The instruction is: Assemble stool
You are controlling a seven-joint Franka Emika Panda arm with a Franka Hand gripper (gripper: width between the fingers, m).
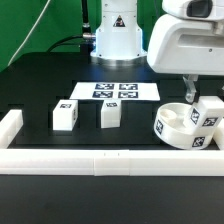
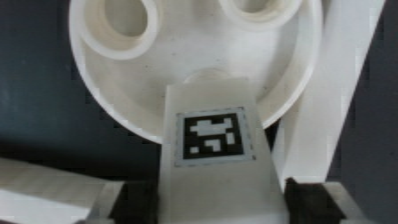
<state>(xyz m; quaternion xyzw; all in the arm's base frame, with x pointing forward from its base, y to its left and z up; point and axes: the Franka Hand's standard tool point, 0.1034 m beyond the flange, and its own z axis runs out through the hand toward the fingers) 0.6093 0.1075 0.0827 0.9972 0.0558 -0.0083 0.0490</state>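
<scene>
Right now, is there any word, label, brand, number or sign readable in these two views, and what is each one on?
No words, brands or numbers are readable in either view.
Marker board: black-and-white square tags, patterns only.
Loose leg on the exterior view's left and loose leg beside it: tags on both, too small to make out.
Third leg: tags, one clear in the wrist view, a pattern, no characters.

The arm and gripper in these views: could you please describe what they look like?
The arm is glossy white with rounded shells and dark joint seams. A bulky white housing sits above the gripper. Its fingertips look black. No markings are legible.
</scene>
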